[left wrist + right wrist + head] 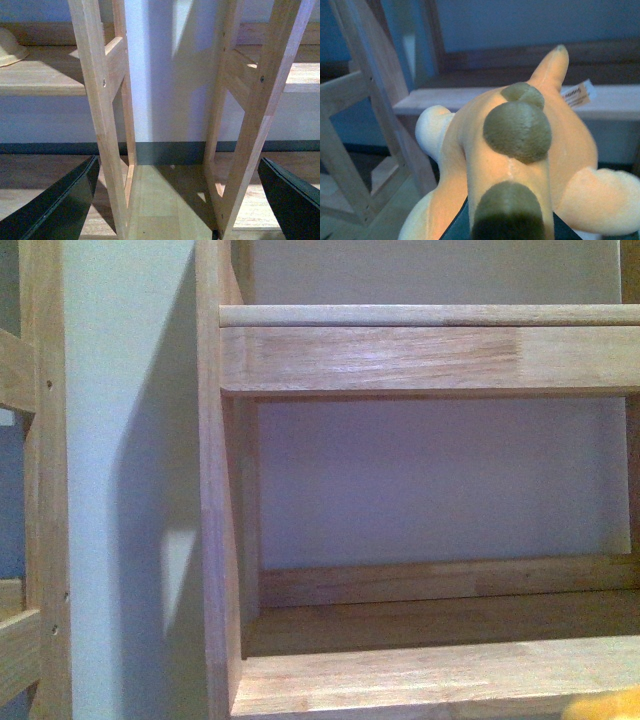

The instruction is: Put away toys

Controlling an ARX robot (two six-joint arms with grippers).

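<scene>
So the rounded orange-yellow plush animal with olive-brown spots (520, 165) is up in front of the pale wooden shelf unit (430, 680). It looks pinched by the right gripper (507, 232), though only dark slivers of its fingers show under the fur. The left gripper (175, 200) is spread wide, holding nothing. Likely trouble imo: the soft body squishes and slips out, or a floppy limb snags the shelf's front lip going in. The small white tag (577, 94) has print on it, way too blurry to read.

Dim bluish light is slanting in from the right, the shelf (215, 490) shadowing the wall (130, 440); the close plush toy (570, 140) is blurring.
</scene>
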